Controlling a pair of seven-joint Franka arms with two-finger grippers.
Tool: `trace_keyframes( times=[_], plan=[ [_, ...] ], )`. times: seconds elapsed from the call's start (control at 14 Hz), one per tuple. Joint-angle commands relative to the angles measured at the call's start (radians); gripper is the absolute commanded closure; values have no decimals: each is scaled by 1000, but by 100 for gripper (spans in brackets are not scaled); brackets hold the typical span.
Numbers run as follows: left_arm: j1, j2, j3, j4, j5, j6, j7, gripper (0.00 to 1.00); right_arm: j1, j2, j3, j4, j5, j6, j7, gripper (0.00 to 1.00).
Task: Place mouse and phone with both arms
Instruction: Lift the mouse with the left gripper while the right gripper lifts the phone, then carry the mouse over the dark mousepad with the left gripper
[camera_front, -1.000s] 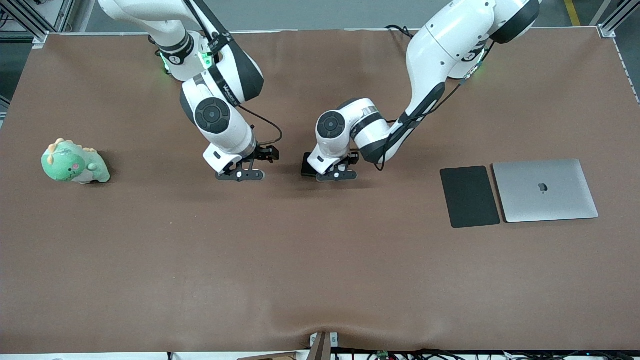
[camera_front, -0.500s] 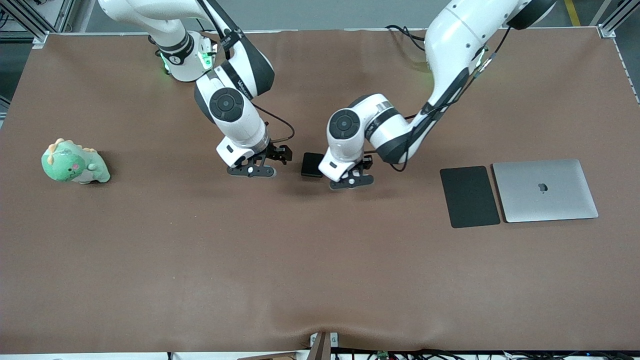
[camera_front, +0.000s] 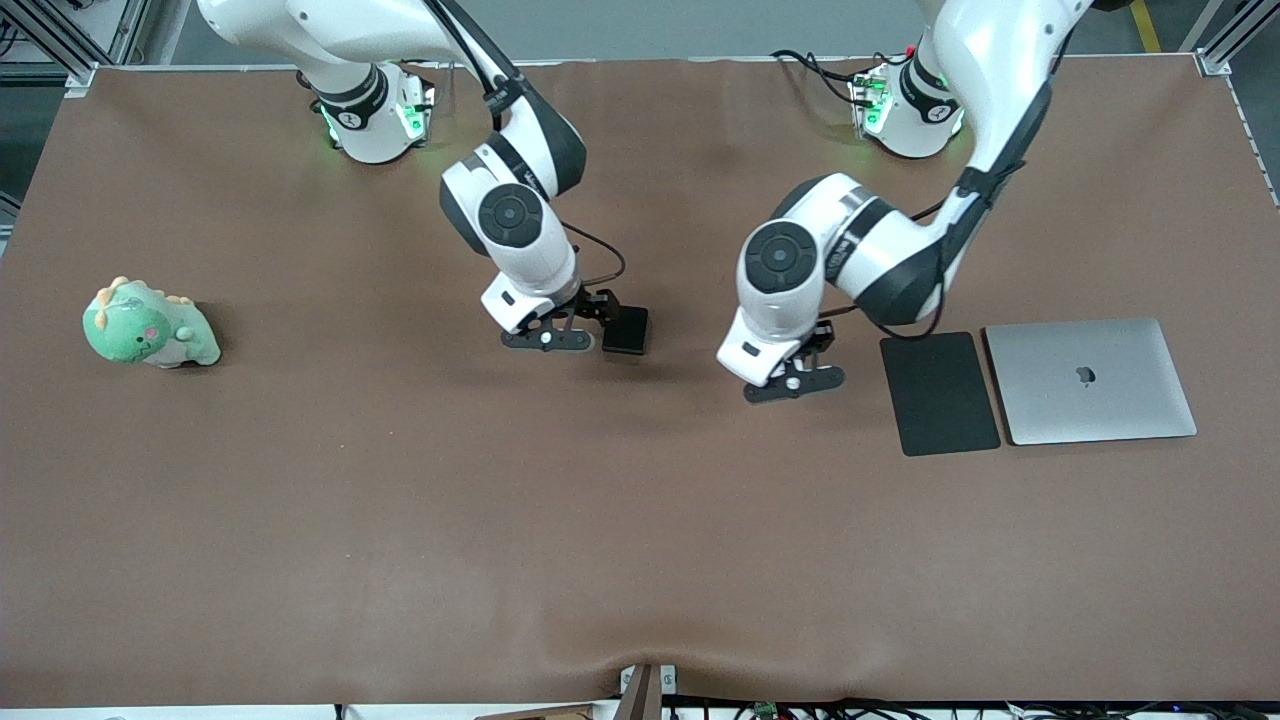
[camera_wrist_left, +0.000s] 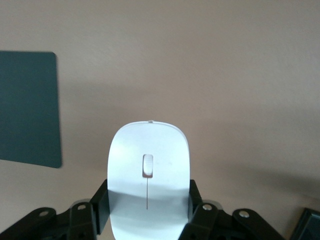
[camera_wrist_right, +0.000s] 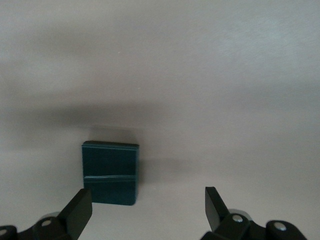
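My left gripper (camera_front: 794, 384) is shut on the white mouse (camera_wrist_left: 149, 170), its jaws pressing on the two sides. It holds the mouse over the brown cloth between the phone and the black mouse pad (camera_front: 938, 392). The mouse is hidden under the hand in the front view. The black phone (camera_front: 625, 330) lies flat on the cloth. My right gripper (camera_front: 546, 339) is open and empty, well above the cloth beside the phone on the side toward the right arm's end. In the right wrist view the phone (camera_wrist_right: 110, 172) lies close to one fingertip (camera_wrist_right: 80, 207), off the middle of the gap.
A closed silver laptop (camera_front: 1090, 380) lies beside the mouse pad toward the left arm's end. The pad also shows in the left wrist view (camera_wrist_left: 27, 107). A green dinosaur plush (camera_front: 150, 325) sits toward the right arm's end.
Both arms have swung toward the left arm's end. My left gripper went from beside the phone to near the mouse pad. My right gripper came up to the phone.
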Motion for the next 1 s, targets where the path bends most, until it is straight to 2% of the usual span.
trace_keyframes(
  times=[0.0,0.14,0.71,0.93],
  plan=[
    [101,-41,-51,-25,-19,-14,75,53,38,99,-9,105,-55,-5,108,0],
    [190,-56,-88,-31,-19,-23,161,52,56,149,-7,155,-113,-7,176,0],
    [620,-70,-324,-89,-19,-49,450,52,78,245,-9,232,-138,-2,204,0],
    [715,-70,-350,-123,-18,-49,525,52,78,263,-9,223,-147,55,213,0]
  ],
)
